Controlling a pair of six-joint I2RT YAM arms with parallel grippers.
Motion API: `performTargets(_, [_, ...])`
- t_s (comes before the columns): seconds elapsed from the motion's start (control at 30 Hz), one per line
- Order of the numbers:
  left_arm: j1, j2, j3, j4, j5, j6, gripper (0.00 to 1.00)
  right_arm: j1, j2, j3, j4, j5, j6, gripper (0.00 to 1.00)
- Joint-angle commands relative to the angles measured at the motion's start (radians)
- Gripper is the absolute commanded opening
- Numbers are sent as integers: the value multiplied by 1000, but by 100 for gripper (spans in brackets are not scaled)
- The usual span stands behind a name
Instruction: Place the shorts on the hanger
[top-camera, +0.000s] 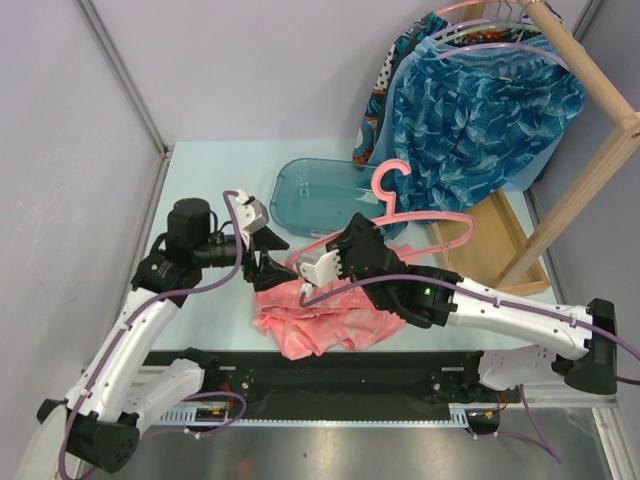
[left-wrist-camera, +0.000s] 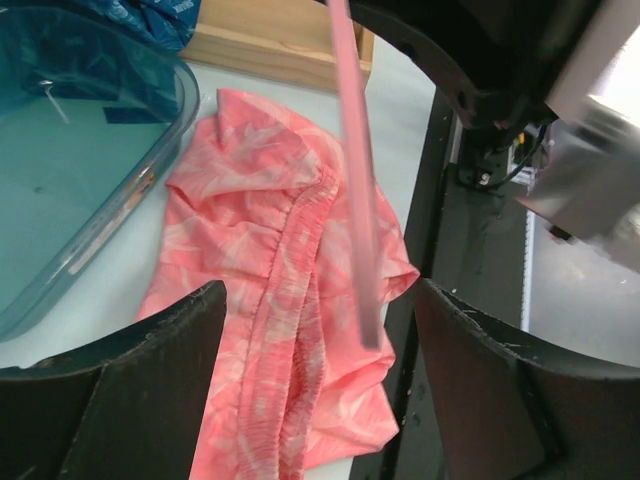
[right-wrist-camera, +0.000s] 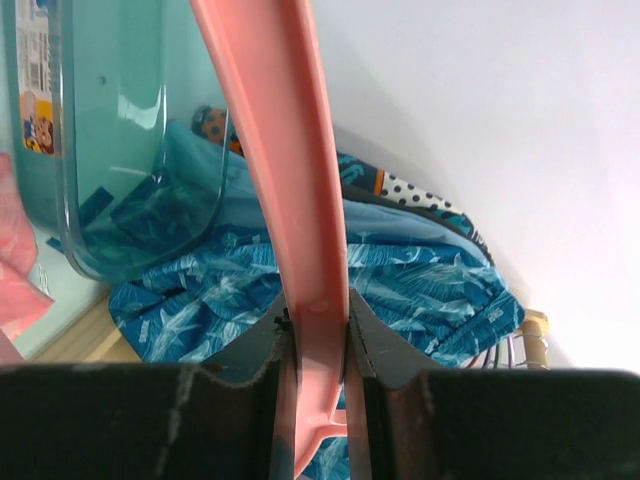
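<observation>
The coral-pink shorts (top-camera: 320, 322) lie crumpled on the table near its front edge, their gathered waistband (left-wrist-camera: 290, 300) running lengthwise. The bright-pink hanger (top-camera: 379, 186) is held tilted above them, hook towards the back. My right gripper (top-camera: 338, 243) is shut on one of its thin arms, which shows pinched between the fingers in the right wrist view (right-wrist-camera: 318, 318). My left gripper (top-camera: 273, 258) hovers open just left of the hanger's low end, over the shorts. In the left wrist view the hanger's arm (left-wrist-camera: 355, 170) hangs between that gripper's (left-wrist-camera: 320, 385) wide-spread fingers, touching neither.
A clear teal bin (top-camera: 315, 195) sits behind the shorts. At the back right a wooden rack (top-camera: 590, 130) carries blue patterned garments (top-camera: 480, 110) on other hangers, and its wooden base (top-camera: 500, 245) lies on the table. A black rail (top-camera: 330, 375) runs along the near edge.
</observation>
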Motion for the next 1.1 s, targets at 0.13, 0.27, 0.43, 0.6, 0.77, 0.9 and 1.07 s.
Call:
performTargets(0.13, [-15, 85, -12, 80, 50, -62, 64, 71, -6, 5, 89, 43, -8, 0])
performTargets(0.27, [-14, 168, 40, -66, 82, 28, 0, 85, -6, 5, 49, 25, 44, 3])
performTargets(0.43, [52, 139, -15, -40, 145, 57, 0, 85, -46, 5, -69, -24, 171, 76])
performTargets(0.6, [141, 151, -27, -69, 250, 178, 0, 71, -147, 18, -224, -167, 379, 100])
performTargets(0.77, [181, 191, -6, -268, 325, 405, 0, -184, -270, 70, -327, -560, 715, 100])
performTargets(0.9, [210, 253, 32, -504, 379, 649, 0, -415, -368, 73, -345, -863, 792, 93])
performTargets(1.07, [213, 335, 88, -638, 451, 786, 0, -513, -357, 73, -397, -1030, 739, 79])
